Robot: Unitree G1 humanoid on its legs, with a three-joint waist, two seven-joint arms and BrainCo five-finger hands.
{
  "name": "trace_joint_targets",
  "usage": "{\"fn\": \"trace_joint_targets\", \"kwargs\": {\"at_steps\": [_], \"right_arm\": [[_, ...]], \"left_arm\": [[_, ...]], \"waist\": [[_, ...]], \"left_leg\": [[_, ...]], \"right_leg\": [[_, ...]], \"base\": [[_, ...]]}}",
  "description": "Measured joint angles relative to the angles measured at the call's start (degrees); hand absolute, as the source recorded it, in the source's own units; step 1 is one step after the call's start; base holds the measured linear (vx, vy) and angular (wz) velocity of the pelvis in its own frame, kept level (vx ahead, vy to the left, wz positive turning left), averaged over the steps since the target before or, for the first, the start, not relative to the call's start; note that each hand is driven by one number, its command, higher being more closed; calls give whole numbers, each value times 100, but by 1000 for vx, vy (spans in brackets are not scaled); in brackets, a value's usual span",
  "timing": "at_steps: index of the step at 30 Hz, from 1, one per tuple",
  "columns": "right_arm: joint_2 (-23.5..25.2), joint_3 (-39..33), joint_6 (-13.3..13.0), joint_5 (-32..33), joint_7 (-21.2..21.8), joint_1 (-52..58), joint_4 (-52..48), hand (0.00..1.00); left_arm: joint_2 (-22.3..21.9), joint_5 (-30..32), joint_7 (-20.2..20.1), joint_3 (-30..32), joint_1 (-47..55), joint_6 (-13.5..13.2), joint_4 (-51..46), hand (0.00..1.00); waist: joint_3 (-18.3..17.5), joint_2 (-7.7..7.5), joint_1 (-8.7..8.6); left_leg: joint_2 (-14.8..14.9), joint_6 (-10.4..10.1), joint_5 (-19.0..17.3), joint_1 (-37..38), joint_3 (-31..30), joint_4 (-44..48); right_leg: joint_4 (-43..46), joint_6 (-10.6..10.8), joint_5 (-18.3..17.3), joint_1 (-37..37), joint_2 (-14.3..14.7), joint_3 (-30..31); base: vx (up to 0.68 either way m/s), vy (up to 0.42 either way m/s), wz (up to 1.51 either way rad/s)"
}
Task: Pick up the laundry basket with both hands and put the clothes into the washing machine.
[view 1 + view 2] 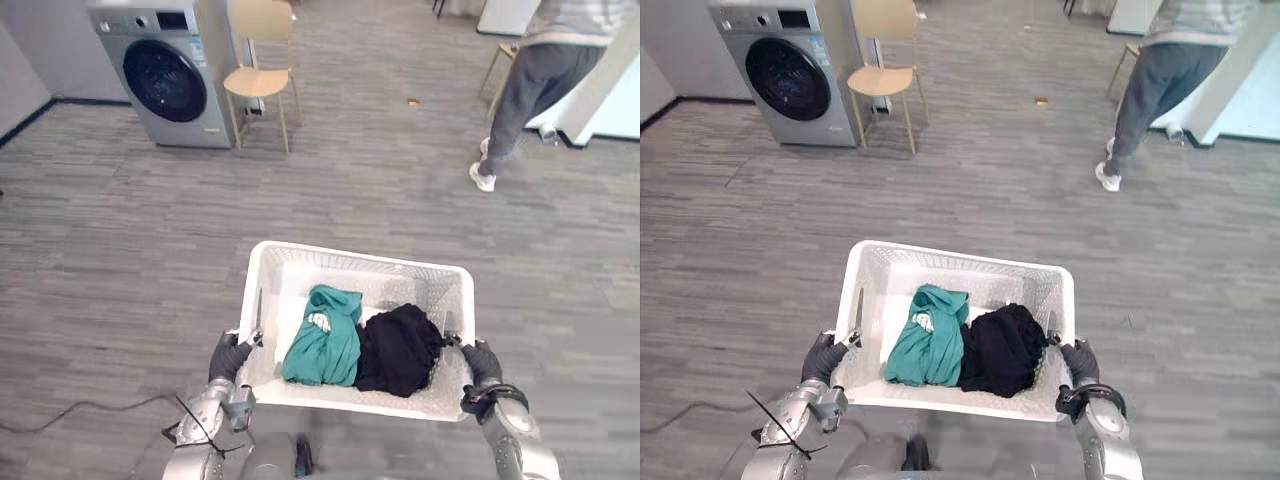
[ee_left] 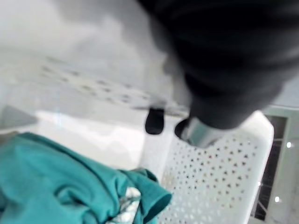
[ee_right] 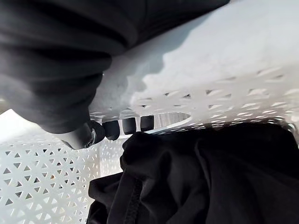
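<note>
- Laundry basket (image 1: 350, 256) is off the floor, carried low in front, one hand at each short side.
- Left hand (image 1: 230, 358): fingertips (image 2: 154, 122) curled over the side wall at the handle.
- Right hand (image 1: 482, 362): fingertips (image 3: 129, 126) pressed together in a row, hooked through the handle slot.
- Teal garment (image 1: 325, 345) and black garment (image 1: 400, 350) lie side by side inside, touching.
- Step in hand looks like the carry: keep both hands level so nothing slides out.
- Washing machine (image 1: 165, 75) is well away, far left, and its round door looks closed, so it needs opening first.
- Wooden chair (image 1: 260, 80) stands just beside the washer, so approach from the open side.
- Person (image 1: 535, 85) is walking far right, off the likely path.
- Small scrap (image 1: 413, 102) on the floor, also off the path.
</note>
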Motion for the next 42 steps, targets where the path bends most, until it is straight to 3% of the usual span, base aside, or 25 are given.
{"fn": "trace_joint_targets", "kwargs": {"at_steps": [1, 3, 4, 5, 6, 7, 9, 10, 11, 12, 13, 14, 15, 17, 18, 19, 21, 22, 23, 25, 27, 29, 30, 40, 42], "right_arm": [[50, -2, 0, 0, 2, 62, -53, 100], [98, -57, -5, 8, 2, 245, -308, 100], [104, -114, -7, 22, 1, 396, -525, 100], [95, -139, -11, 27, 1, 564, -748, 100], [104, -136, -20, 26, 2, 714, -963, 100], [98, -132, -73, 26, 1, 812, -1040, 100], [96, -129, -54, 3, -4, 881, -1034, 100], [-1, -137, -53, 4, -4, 914, -1058, 100], [-82, -147, -51, 3, -3, 911, -1115, 100], [-173, -142, -38, -3, -3, 855, -1205, 100], [-205, -122, -18, -44, -6, 767, -1239, 100], [-211, -128, -7, -44, -12, 760, -1234, 100], [-201, -140, -2, -44, -35, 747, -1229, 100], [-135, -140, -5, -72, -64, 735, -1214, 100], [-114, -130, -9, -72, -136, 668, -1189, 100], [-116, -130, -12, -73, -156, 617, -1158, 100], [-177, -125, -119, -72, -179, 530, -938, 100], [-208, -109, -175, -80, -179, 423, -757, 100], [-198, -110, -195, -84, -179, 390, -723, 100], [70, -127, -197, -259, -182, 459, -444, 100], [152, -140, -196, -274, -181, 517, -444, 100], [165, -199, -196, -318, -178, 530, -444, 100], [272, -203, -222, -474, -113, 556, -246, 100], [243, -157, -352, -416, -92, 430, 102, 100], [147, 35, -358, -416, -86, 84, 517, 100]], "left_arm": [[69, -1, -2, -18, -5, -7, -22, 100], [84, -1, -22, -75, -66, -10, -84, 100], [139, -4, -41, -147, -141, -11, -98, 100], [228, -14, -84, -184, -196, -12, -148, 100], [286, -16, -97, -191, -197, -15, -259, 100], [292, -16, -114, -192, -179, -22, -273, 100], [208, -12, -126, -201, -105, -6, -233, 100], [106, -12, -146, -201, -67, 9, -220, 100], [56, -12, -155, -190, -64, 6, -223, 100], [-28, -12, -179, -152, -64, 2, -223, 100], [-157, -16, -179, -29, -59, -2, -222, 100], [-190, -16, -187, -20, -52, -4, -219, 100], [-190, -16, -185, -37, -33, -5, -215, 100], [-161, -20, -185, -28, -38, -27, -183, 100], [-153, -26, -182, -29, -52, -47, -148, 100], [-154, -37, -180, -31, -63, -70, -110, 100], [-231, -48, -174, -38, -159, -120, 38, 100], [-245, -46, -84, -91, -136, -128, 71, 100], [-202, -46, -49, -140, -133, -133, 85, 100], [59, -44, 5, -202, -150, -111, 276, 100], [73, -45, -2, -218, -97, -111, 276, 100], [72, -45, -16, -278, -91, -113, 274, 100], [46, -52, -70, -201, -30, -114, 455, 100], [42, -44, -64, -170, -31, -111, 487, 100], [26, -44, -29, -7, -31, -110, 645, 100]], "waist": [[-6, 178, -48], [5, 426, -119], [10, 475, -119], [-16, 450, -136], [-66, 352, -174], [-140, 200, -236], [-278, 130, -332], [-380, 297, -393], [-374, 467, -370], [-348, 710, -325], [-303, 936, -183], [-283, 996, -134], [-246, 1074, -94], [-165, 936, -89], [-81, 811, -78], [-68, 769, -79], [-88, 754, -76], [-136, 869, -52], [-160, 937, -44], [-237, 464, -124], [-255, 288, -99], [-262, 279, -98], [-191, 162, -101], [-191, 176, -94], [-176, 180, -35]], "left_leg": [[50, -38, -38, 404, -203, -275], [202, -140, -194, 871, -403, -587], [265, -159, -186, 1097, -398, -691], [344, -270, -175, 1292, -355, -658], [342, -527, -344, 1491, -370, -687], [302, -734, -542, 1834, -407, -742], [428, -923, -720, 2196, -560, -521], [808, -1008, -651, 1936, -693, 625], [1035, -1109, -485, 1732, -719, 1234], [1322, -1175, 57, 1366, -788, 2134], [1638, -1398, 1780, 804, -944, 3460], [1790, -1465, 1932, 542, -1028, 3991], [1954, -1363, 1843, 89, -1050, 4780], [1983, -923, 1503, -493, -881, 5236], [1985, -861, 1068, -738, -584, 4779], [1950, -863, 883, -822, -458, 4311], [1649, -936, 621, -860, -359, 2118], [1311, -993, 1197, -773, -646, 201], [1247, -898, 1271, -753, -700, -32], [862, -839, 1226, -419, -520, -518], [621, -715, 1319, -204, -357, -976], [460, -629, 1422, 27, -328, -1390], [63, -688, 2407, 381, -364, -3010], [97, -669, 2370, 74, -391, -2845], [193, -681, 1971, -356, -361, -2121]], "right_leg": [[-142, -124, -356, -385, 198, -163], [-839, -238, -634, -807, 429, -583], [-1591, -253, -631, -990, 471, -876], [-3159, -136, -436, -1021, 558, -1196], [-4694, -50, -21, -998, 657, -1360], [-5256, -82, 196, -1058, 713, -1196], [-4670, -366, 725, -1053, 890, -756], [-4141, -524, 655, -984, 1093, -785], [-4078, -606, 478, -881, 1239, -872], [-4001, -681, 259, -742, 1478, -903], [-4089, -812, 38, -353, 1749, -836], [-4204, -840, -7, -159, 1850, -839], [-4516, -849, -13, 285, 1981, -816], [-5173, -845, -10, 1110, 1930, -771], [-5529, -805, 16, 1588, 1849, -683], [-5667, -788, 27, 1750, 1807, -671], [-5813, -774, 23, 1907, 1723, -614], [-5651, -469, -127, 1918, 1752, -456], [-5605, -304, -242, 1948, 1776, -345], [-5570, -126, -325, 1937, 1366, -132], [-5581, -45, -272, 1937, 1145, -107], [-5537, 101, -147, 1930, 1030, -89], [-5994, 178, -177, 1392, 814, -95], [-6264, 175, -137, 1332, 801, -267], [-6471, 182, -138, 1341, 716, -596]], "base": [[583, 65, -10], [524, 31, 15], [651, -37, 35], [807, -96, 42], [857, -163, 55], [727, -169, 56], [699, -197, 56], [759, -213, 32], [871, -230, 3], [711, -138, -55], [704, -133, -59], [788, -96, -60], [621, -49, -24], [660, -33, -6], [568, -4, 3], [488, 43, -3], [377, 108, -21], [342, 151, -37], [409, 177, -26], [375, 140, 1], [367, 117, -4], [240, 89, 6], [89, 38, 6], [5, 3, 4], [45, 20, -11]]}}
